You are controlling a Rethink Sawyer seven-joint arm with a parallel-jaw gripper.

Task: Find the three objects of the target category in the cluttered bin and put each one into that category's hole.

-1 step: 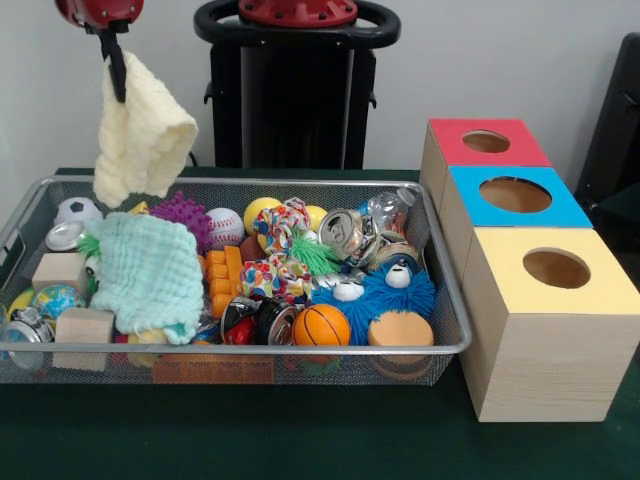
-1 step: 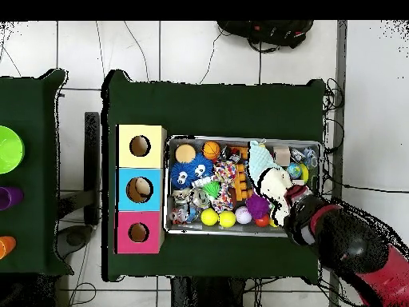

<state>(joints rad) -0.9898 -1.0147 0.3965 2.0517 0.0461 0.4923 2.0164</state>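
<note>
A pale yellow cloth hangs in the upper left of the front view, pinched by one corner in the robot's hand, whose dark fingers are pressed together on the fabric. The cloth droops freely, clear above the left end of the wire bin, so it appears lifted out and ready to be carried away. Cloths seem to be the target category, though that is a judgement.

Directly below it, a mint green cloth lies crumpled on top of the clutter at the left of the bin, likely another of the three. A third cloth is not clearly visible.

Around the green cloth the bin is packed with other things: wooden blocks, a soccer ball, a baseball, a purple spiky ball, crushed cans, a small basketball and a blue fuzzy toy.

To the right of the bin, on the dark green bench, stand three wooden boxes in a row, each with a round hole on top: a red-topped box farthest back, a blue-topped box in the middle, a yellow-topped box nearest. Which hole belongs to cloths cannot be told. The held cloth is well apart from all three, at the opposite end of the bin, so a long sideways carry lies ahead.
</note>
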